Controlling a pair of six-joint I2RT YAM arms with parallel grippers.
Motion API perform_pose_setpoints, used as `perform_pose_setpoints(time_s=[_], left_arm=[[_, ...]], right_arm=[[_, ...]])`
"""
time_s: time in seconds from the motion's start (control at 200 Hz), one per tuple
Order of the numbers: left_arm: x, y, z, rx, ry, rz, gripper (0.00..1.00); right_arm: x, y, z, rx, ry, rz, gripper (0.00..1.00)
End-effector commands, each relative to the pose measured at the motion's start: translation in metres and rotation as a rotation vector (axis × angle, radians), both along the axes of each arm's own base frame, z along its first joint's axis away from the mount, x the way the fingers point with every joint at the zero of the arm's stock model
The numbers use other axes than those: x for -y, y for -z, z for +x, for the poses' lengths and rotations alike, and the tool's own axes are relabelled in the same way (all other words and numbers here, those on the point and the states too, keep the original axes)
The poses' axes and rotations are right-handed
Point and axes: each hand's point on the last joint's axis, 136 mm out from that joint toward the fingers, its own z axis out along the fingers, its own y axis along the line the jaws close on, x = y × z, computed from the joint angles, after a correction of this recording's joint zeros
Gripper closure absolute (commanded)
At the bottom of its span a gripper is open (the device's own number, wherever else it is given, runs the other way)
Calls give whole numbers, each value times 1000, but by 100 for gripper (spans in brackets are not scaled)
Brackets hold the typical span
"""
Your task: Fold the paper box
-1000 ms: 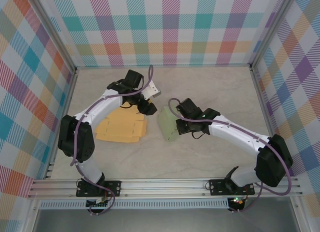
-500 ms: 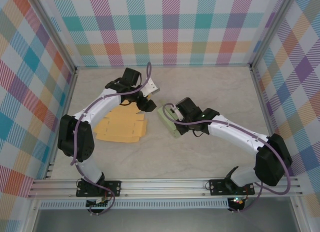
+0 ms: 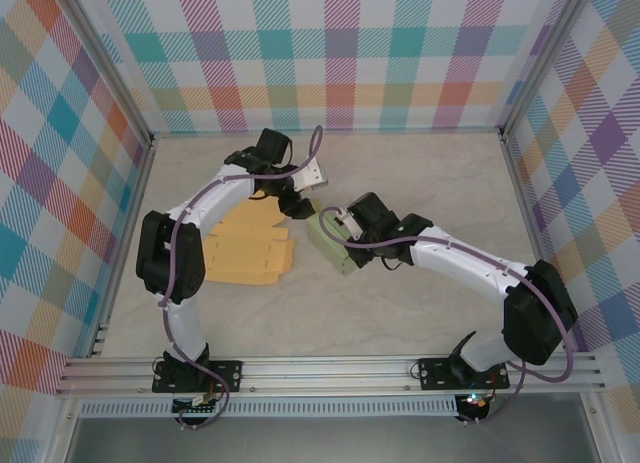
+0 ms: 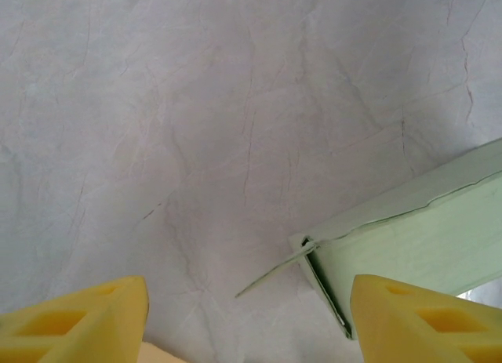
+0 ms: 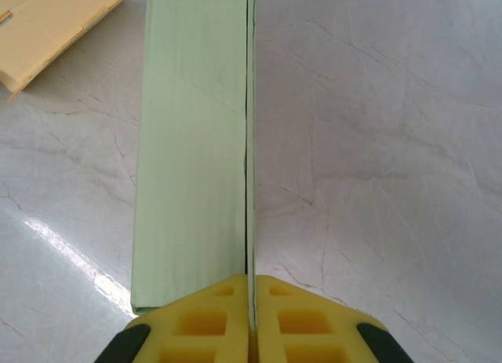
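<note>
Yellow card blank (image 3: 248,253), flat; green paper box (image 3: 326,243) just right of it, wall pinched tight by right gripper (image 5: 252,294); left gripper (image 4: 247,296), off the blank's far-right corner, gaping, empty, at best nearing the loose flap.

My two white and black arms
I have white tube arms (image 3: 470,265) with big round black joints (image 3: 165,268), thin purple cables (image 3: 318,143) along them, and blocky yellow fingertips (image 5: 208,325) with square dents.

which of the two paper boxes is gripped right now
The pale green box: the right gripper is shut on its thin edge. The orange box lies flat on the table, ungripped.
</note>
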Motion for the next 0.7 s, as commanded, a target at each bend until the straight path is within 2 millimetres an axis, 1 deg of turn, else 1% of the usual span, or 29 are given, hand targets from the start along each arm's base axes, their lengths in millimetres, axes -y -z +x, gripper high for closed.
perform_pose_setpoints(time_s=[0.0, 0.235, 0.36, 0.42, 0.6, 0.695], left_arm=[[-1, -3, -1, -19, 76, 17, 32], [4, -3, -10, -67, 137, 1, 33], [6, 2, -14, -95, 149, 0, 36], [6, 5, -15, -110, 150, 5, 42], [8, 14, -18, -140, 154, 24, 50], [8, 16, -17, -147, 146, 28, 64]], right_arm=[[-13, -9, 4, 18, -35, 28, 90], [-13, -9, 6, 23, -31, 25, 90], [-14, -8, 8, 23, -29, 27, 90], [-15, -8, 8, 20, -29, 27, 90], [-17, -4, 9, 11, -29, 26, 90], [-17, -3, 10, 10, -28, 25, 90]])
